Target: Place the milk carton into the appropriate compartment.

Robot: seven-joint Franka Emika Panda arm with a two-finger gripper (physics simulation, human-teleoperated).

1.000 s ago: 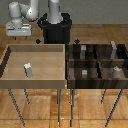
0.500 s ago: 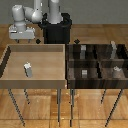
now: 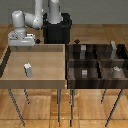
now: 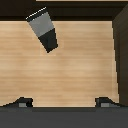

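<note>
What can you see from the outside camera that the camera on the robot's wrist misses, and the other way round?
Only the exterior view shows the arm, the dark divided bin with its grey blocks, and the table legs. Only the wrist view shows the gripper fingertips up close, spread apart with nothing between them. Both show the milk carton standing in the pale wooden tray.
</note>
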